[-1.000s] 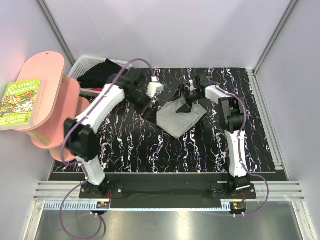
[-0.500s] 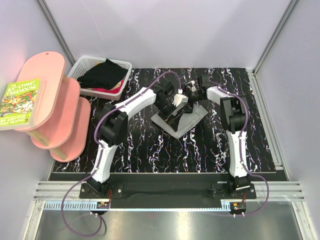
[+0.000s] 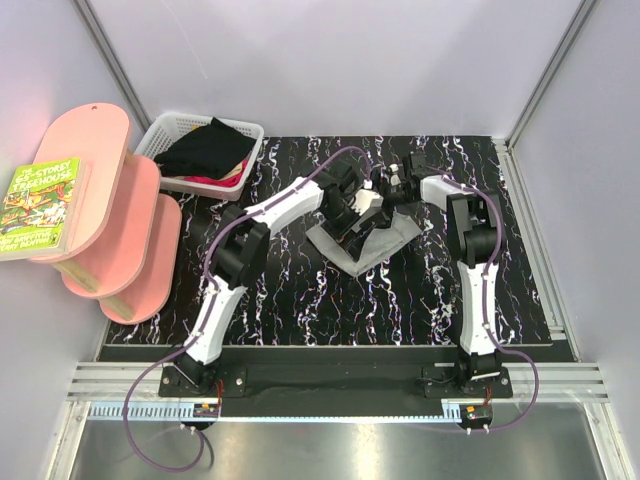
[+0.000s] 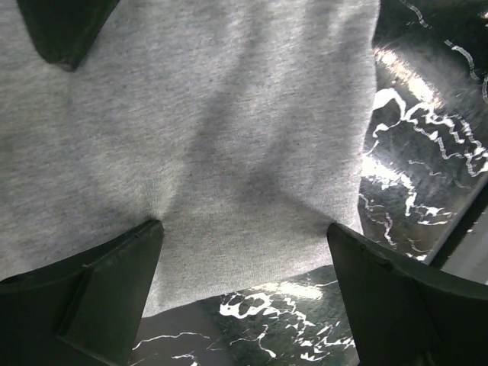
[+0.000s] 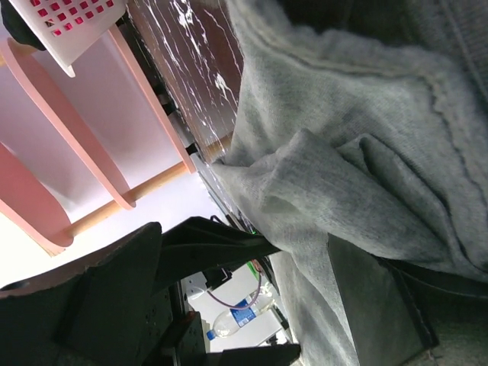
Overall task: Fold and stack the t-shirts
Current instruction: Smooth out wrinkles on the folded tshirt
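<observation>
The black tabletop veined in white (image 3: 300, 295) has nothing on its near half but the two arms rising from their bases at 6 o'clock. Past centre, towards 12 o'clock, lies the light heather-grey cotton t-shirt (image 3: 372, 246), folded down to a compact, skewed rectangle.

The left gripper (image 3: 352, 213) is over the shirt's 10 o'clock side. Its wrist view shows the jaws spread wide with flat grey cloth below them and nothing held. The right gripper (image 3: 392, 188) is at the shirt's 12 o'clock edge, its jaws also well apart. A rumpled ridge of cloth sits between them, and I cannot tell whether either pad touches it.

The grey shirt's fold looks to be still under way. The next move probably calls for the right gripper to close on the shirt's cloth and go on folding it. At 10 o'clock the black cloth t-shirt (image 3: 205, 148) lies heaped in a white plastic lattice basket (image 3: 168, 123).

A pink three-tier wooden shelf (image 3: 95, 165) stands at 9 o'clock with a green paperback book (image 3: 40, 205) on it. Pale lilac panels (image 3: 330, 60) wall the cell in.
</observation>
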`<state>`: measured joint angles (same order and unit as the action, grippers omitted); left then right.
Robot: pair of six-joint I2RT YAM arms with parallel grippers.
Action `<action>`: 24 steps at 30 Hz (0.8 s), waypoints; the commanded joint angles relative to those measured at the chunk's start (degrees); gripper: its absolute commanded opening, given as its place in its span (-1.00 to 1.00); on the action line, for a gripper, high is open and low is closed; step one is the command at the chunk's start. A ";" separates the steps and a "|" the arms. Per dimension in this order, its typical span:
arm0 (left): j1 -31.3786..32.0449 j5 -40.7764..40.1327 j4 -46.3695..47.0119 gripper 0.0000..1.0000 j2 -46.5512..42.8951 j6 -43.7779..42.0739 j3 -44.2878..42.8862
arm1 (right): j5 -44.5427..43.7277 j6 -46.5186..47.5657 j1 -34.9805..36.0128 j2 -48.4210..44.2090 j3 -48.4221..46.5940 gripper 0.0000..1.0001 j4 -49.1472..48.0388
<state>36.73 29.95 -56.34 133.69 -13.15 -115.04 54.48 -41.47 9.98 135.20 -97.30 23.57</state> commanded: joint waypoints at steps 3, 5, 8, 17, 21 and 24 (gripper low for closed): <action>-3.67 -5.87 -9.05 0.98 -1.14 -3.11 5.97 | -11.76 3.50 -1.19 -2.20 9.13 1.00 4.12; -7.26 -6.05 -9.14 0.98 -2.37 -3.55 6.41 | -12.03 3.59 -1.10 -3.79 12.46 0.99 3.15; -11.05 -7.54 -9.32 0.98 -3.08 -3.99 5.19 | -12.03 3.24 -1.10 -6.87 16.94 0.99 1.22; -8.27 -6.40 -9.76 0.98 -9.65 -3.29 5.97 | -10.71 1.92 -1.10 -12.58 18.38 0.99 -1.25; -7.20 -2.29 -10.54 0.98 -15.46 -3.03 5.62 | -10.18 0.52 -1.01 -16.10 16.44 1.00 -0.98; -7.81 1.23 -11.07 0.98 -18.81 -1.97 4.22 | -11.40 -0.10 -1.10 -20.05 15.30 0.99 -0.55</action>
<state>29.98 25.17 -66.17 123.81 -16.21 -108.20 48.47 -41.93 9.10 121.91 -79.59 21.21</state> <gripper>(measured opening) 0.987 0.993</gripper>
